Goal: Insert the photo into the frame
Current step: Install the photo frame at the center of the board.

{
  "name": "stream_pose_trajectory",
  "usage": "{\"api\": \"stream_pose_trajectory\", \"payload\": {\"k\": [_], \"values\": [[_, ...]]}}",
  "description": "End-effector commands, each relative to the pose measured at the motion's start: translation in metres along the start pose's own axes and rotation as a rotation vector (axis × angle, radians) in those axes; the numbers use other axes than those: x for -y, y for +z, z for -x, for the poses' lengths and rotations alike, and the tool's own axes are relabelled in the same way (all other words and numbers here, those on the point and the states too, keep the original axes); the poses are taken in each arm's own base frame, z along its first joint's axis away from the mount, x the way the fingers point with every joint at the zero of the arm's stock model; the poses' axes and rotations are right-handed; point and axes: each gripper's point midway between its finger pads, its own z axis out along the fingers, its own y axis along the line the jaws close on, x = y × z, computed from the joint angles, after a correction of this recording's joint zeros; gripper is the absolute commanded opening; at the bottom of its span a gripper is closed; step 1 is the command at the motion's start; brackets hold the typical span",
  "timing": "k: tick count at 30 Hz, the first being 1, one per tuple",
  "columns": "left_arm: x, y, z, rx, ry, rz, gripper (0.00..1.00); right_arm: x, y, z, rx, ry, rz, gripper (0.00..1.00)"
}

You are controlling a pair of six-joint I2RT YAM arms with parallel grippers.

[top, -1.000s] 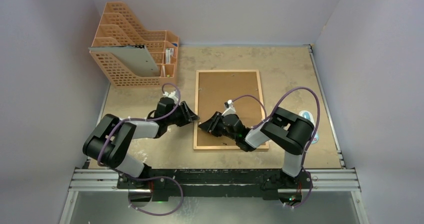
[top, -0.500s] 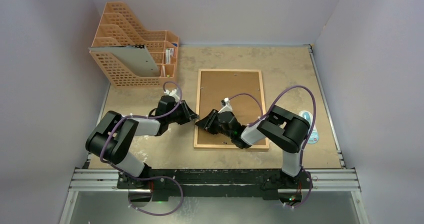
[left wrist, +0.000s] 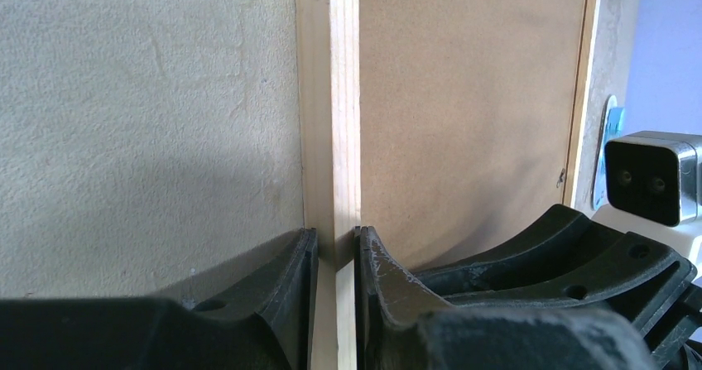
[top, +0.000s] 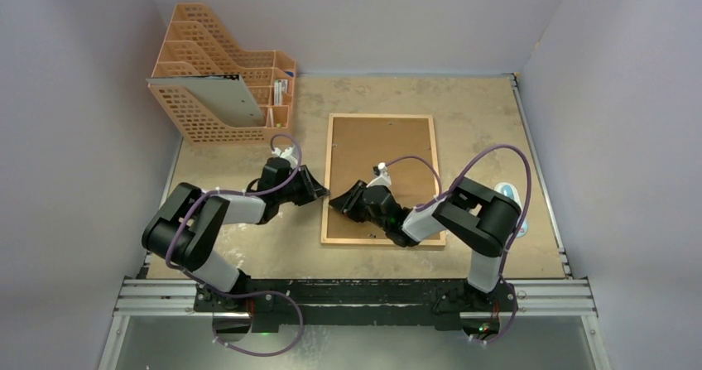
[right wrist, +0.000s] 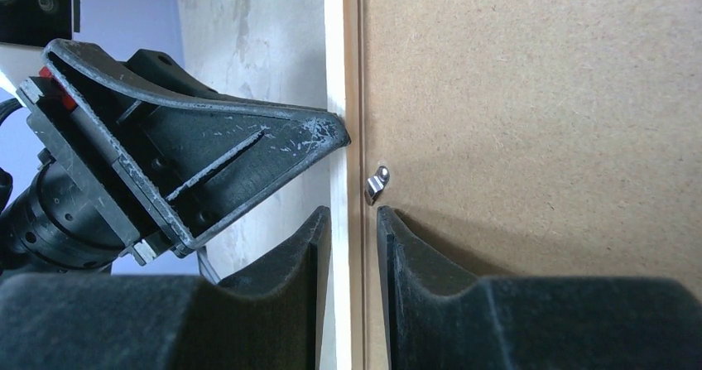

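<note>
Frame (top: 326,171): face down on tabletop (top: 463,122), hardboard backing (top: 381,151) fitted. Left gripper (left wrist: 334,242): jaws clamped on its left edge. Right gripper (right wrist: 354,221): jaws astride same edge beside retaining tab (right wrist: 375,184); grip undeterminable. Photo: not visible. Status: early; backing removal and insertion outstanding.

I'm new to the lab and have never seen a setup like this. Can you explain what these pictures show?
Two robot arms are bolted to a table. One picture looks down from above; the other two come from cameras on each wrist. A wooden frame lies face down, its brown backing up, and an orange file rack stands in the far left corner. The left gripper pinches the frame's left rail. The right gripper straddles the same rail beside a small metal clip, fingers slightly apart, seemingly not clamping. No photo shows.
</note>
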Motion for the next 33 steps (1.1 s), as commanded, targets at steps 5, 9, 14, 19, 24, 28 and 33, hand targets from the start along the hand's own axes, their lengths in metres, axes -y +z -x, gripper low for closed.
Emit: {"api": "stream_pose_trajectory", "payload": {"k": [5, 9, 14, 19, 24, 28, 33], "values": [[-0.039, 0.000, -0.026, -0.080, 0.006, 0.140, 0.00, 0.012, 0.015, -0.007, -0.022, -0.024, -0.037, 0.30], [-0.038, 0.000, -0.031, -0.092, -0.013, 0.128, 0.00, 0.018, 0.017, -0.013, -0.044, -0.024, -0.048, 0.30], [-0.044, -0.003, -0.042, -0.119, -0.042, 0.132, 0.00, 0.014, 0.022, -0.008, -0.017, -0.040, -0.025, 0.29], [-0.048, -0.006, -0.054, -0.133, -0.089, 0.132, 0.00, -0.009, 0.018, 0.002, 0.038, -0.058, 0.110, 0.29], [-0.047, -0.008, -0.062, -0.141, -0.145, 0.107, 0.00, -0.029, 0.013, 0.008, 0.078, -0.081, 0.236, 0.26], [-0.046, -0.009, -0.064, -0.139, -0.166, 0.098, 0.00, -0.032, 0.014, 0.009, 0.087, -0.089, 0.262, 0.25], [-0.045, -0.009, -0.063, -0.133, -0.170, 0.096, 0.00, -0.032, 0.009, 0.013, 0.101, -0.064, 0.273, 0.25]]}}
